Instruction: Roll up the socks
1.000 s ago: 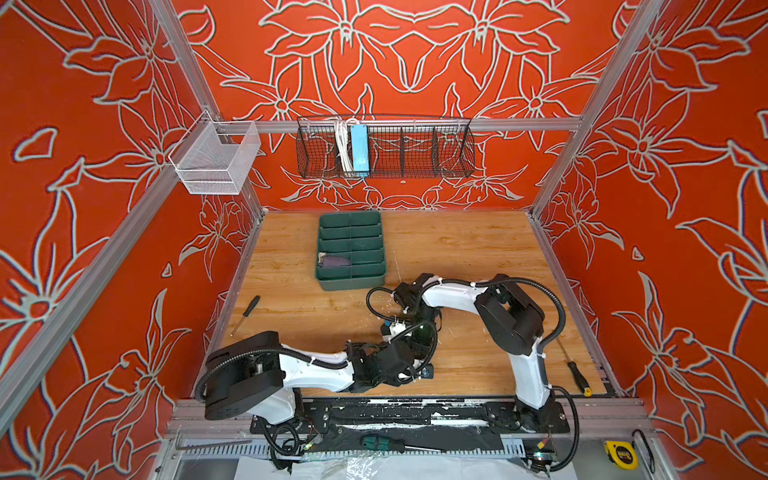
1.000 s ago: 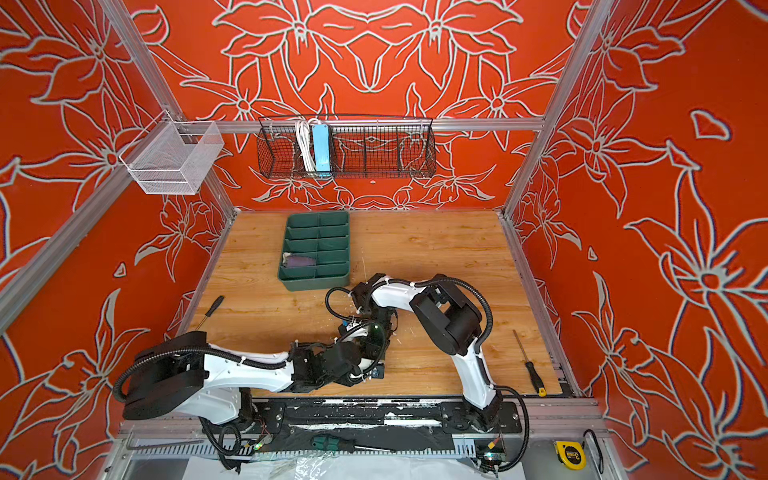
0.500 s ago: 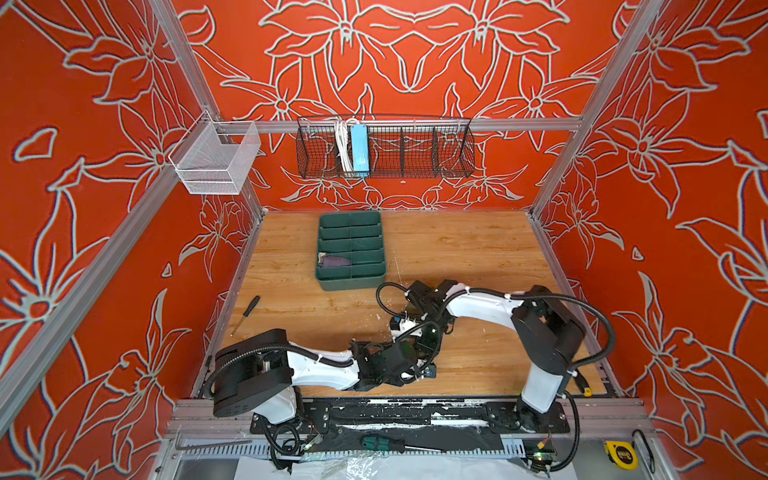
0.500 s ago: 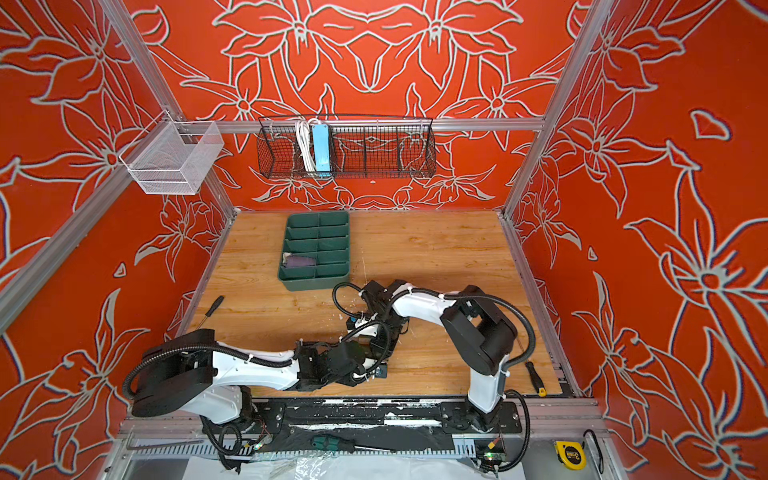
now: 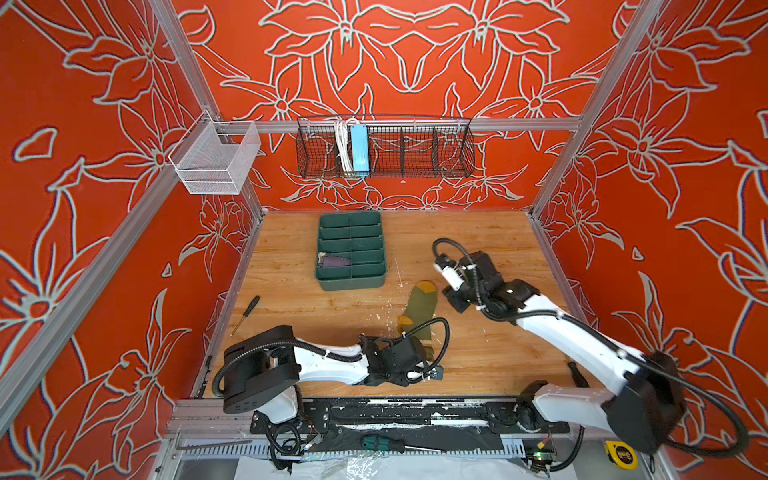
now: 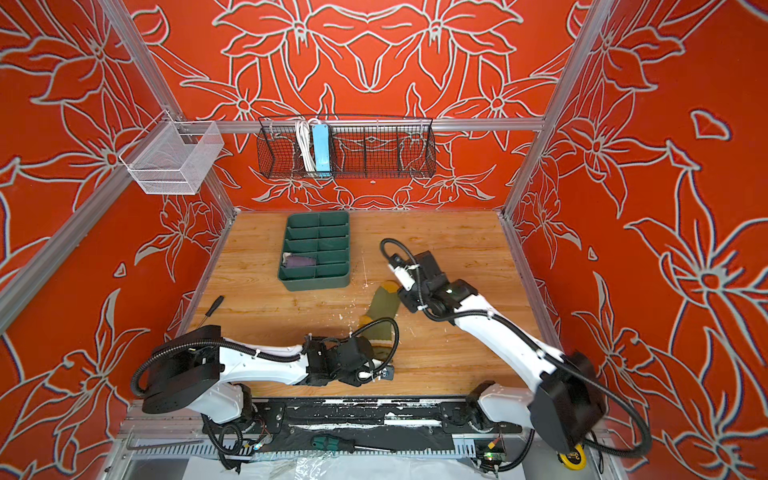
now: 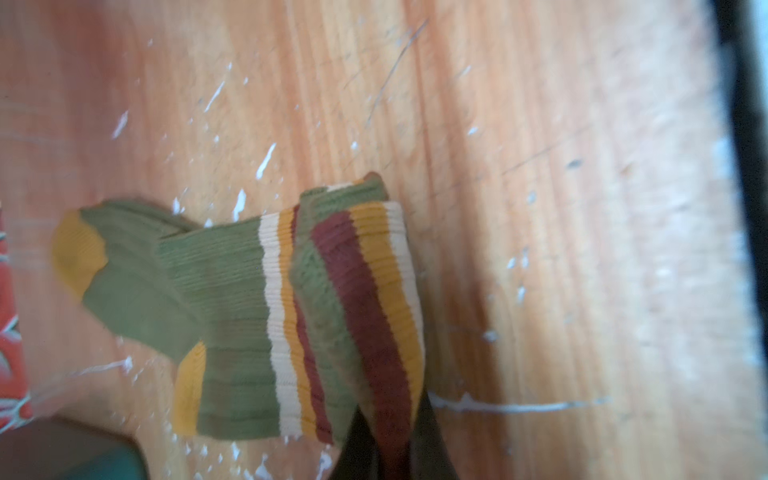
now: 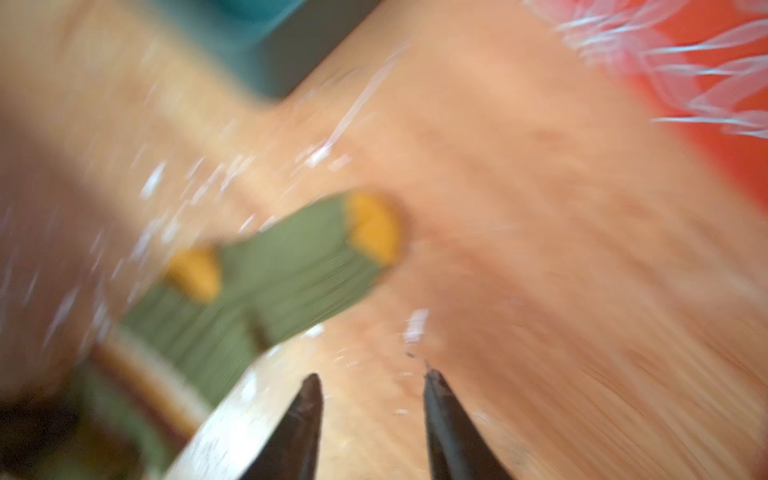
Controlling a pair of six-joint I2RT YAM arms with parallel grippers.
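- L gripper, nearest the front edge: pinching the green sock's striped cuff, which is folded back over the leg. Looks like the 1st turn of the roll.
- Rest of the green sock lies flat on the table, toe pointing away, leaving length to roll.
- R gripper: spread, empty, above the table beside the toe end; prob. free to pin fabric.
- Far: purple sock in the tray, left side, apparently done.

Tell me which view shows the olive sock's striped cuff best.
The left wrist view: the striped cuff sits close and sharp, pinched by the left gripper. In both top views the left arm hides it; only the olive green sock's foot shows. The right wrist view is blurred.
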